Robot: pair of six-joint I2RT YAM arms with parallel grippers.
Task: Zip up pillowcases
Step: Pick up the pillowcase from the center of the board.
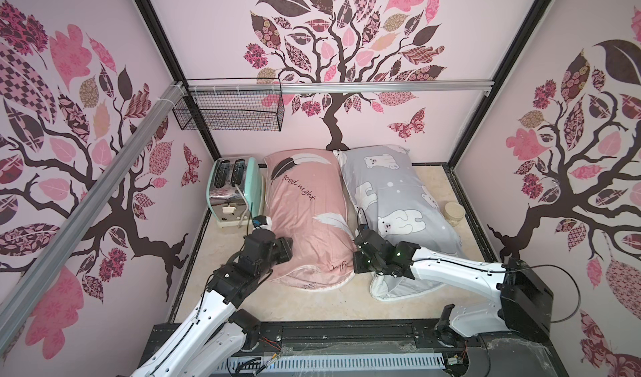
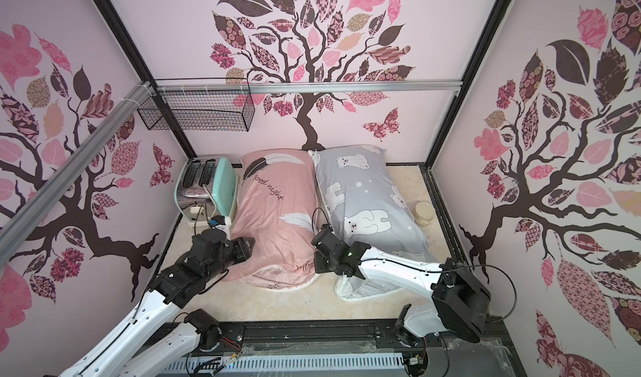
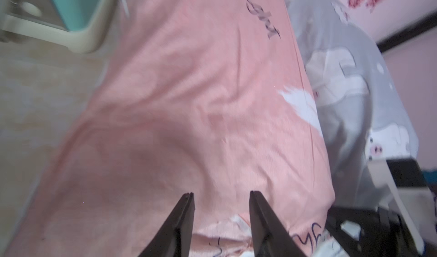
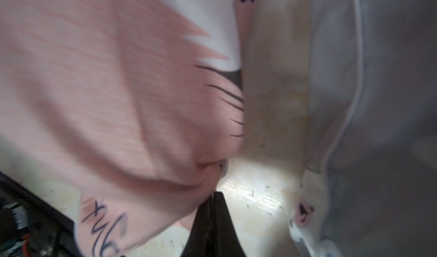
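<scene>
Just past the left gripper (image 3: 221,194), fingers (image 3: 182,220) parted, lies the pink pillowcase (image 3: 189,90).

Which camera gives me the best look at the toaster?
Both top views: the toaster stands whole, slots visible, beside the pink pillowcase. The left wrist view catches only a blurred teal corner of it; the right wrist view shows none of it.

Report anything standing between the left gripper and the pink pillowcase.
Nothing visible does. The left gripper is right at the pink pillowcase, jaws apart, with only pink fabric showing between them.
</scene>
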